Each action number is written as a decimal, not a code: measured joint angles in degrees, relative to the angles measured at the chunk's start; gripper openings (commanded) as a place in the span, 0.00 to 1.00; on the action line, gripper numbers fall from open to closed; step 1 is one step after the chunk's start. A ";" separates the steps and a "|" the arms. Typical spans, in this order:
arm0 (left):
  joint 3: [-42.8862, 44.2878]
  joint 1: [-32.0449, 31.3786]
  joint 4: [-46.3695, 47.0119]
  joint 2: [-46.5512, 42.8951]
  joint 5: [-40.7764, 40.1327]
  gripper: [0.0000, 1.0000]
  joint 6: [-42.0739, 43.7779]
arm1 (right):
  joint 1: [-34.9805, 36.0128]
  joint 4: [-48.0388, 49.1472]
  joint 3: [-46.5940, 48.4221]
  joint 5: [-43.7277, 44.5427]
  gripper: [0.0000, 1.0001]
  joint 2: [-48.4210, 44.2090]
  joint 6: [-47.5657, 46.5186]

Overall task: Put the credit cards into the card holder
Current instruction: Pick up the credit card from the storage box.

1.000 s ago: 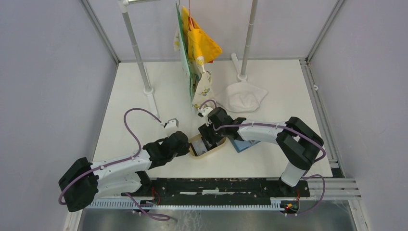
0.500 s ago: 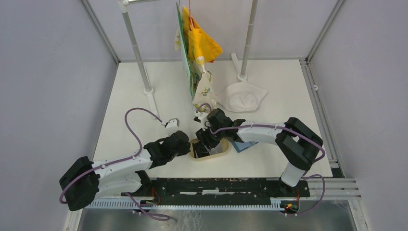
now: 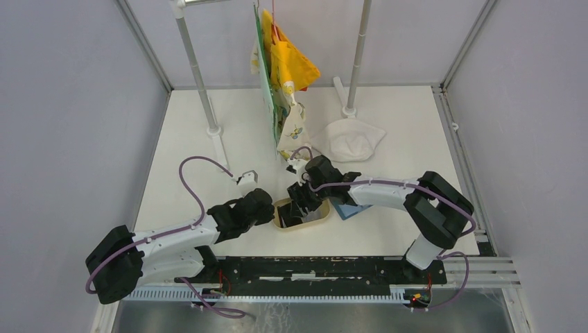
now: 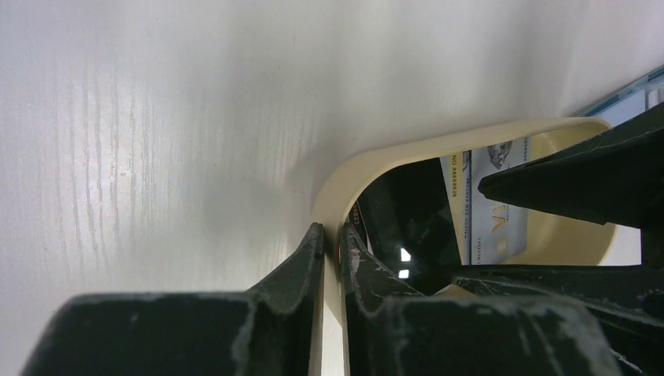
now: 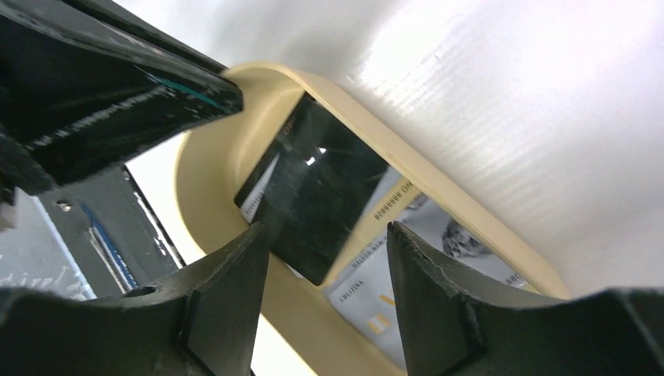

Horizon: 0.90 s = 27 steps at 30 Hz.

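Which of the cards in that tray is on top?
The glossy black card; it lies across the pale printed card beneath it in the tan tray.

The black card (image 5: 321, 196) is a thin, glossy rectangle that reflects small points of light. It lies inside the tan oval tray (image 5: 423, 184), at centre frame in the right wrist view, tilted with one corner raised toward the upper left rim. It rests partly on top of a pale printed card (image 5: 403, 266). This second card lies flat on the tray floor toward the lower right of that view and carries dark lettering and a gold band. The card holder (image 3: 349, 210) is flat and blue. Only one corner shows, just right of the tray at centre frame in the top view, lying on the table. Whether it is open or closed cannot be determined.
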 measured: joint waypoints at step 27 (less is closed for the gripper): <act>2.45 -4.42 -6.69 1.07 -5.46 0.02 -6.43 | -1.20 7.37 -1.79 -13.18 0.48 3.43 10.67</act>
